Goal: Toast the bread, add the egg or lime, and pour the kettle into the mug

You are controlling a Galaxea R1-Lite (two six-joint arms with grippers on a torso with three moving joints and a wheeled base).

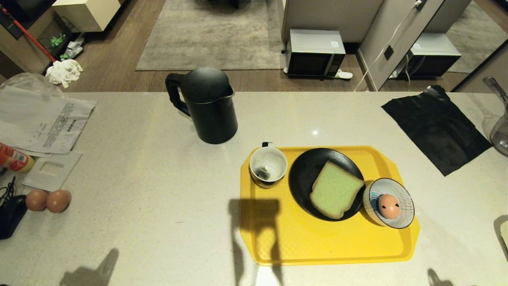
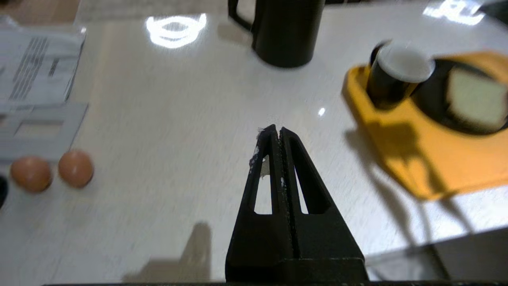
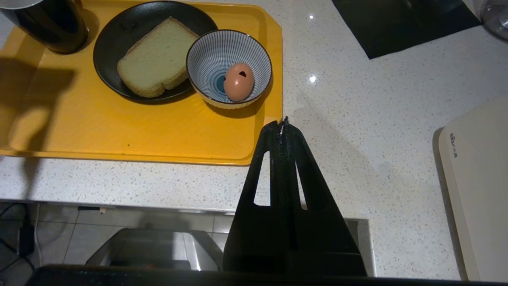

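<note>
The head view looks steeply down from above the tabletop [image 1: 158,178], covering its full width and the floor beyond. The left wrist view looks low and forward along the left gripper [image 2: 276,130] toward the kettle [image 2: 283,31]. The right wrist view looks down past the right gripper [image 3: 283,123] over the near tabletop edge. All three share the yellow tray [image 1: 317,242].

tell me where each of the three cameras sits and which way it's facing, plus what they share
Head view: high on the robot, looking down across the counter at the kettle and yellow tray; no arm shows, only shadows.
Left wrist view: behind the shut left end effector, low over bare counter, facing the kettle and the mug.
Right wrist view: behind the shut right end effector, at the counter's near edge, looking down at the egg in its striped bowl.
Shared: all show the tray and bread.
</note>
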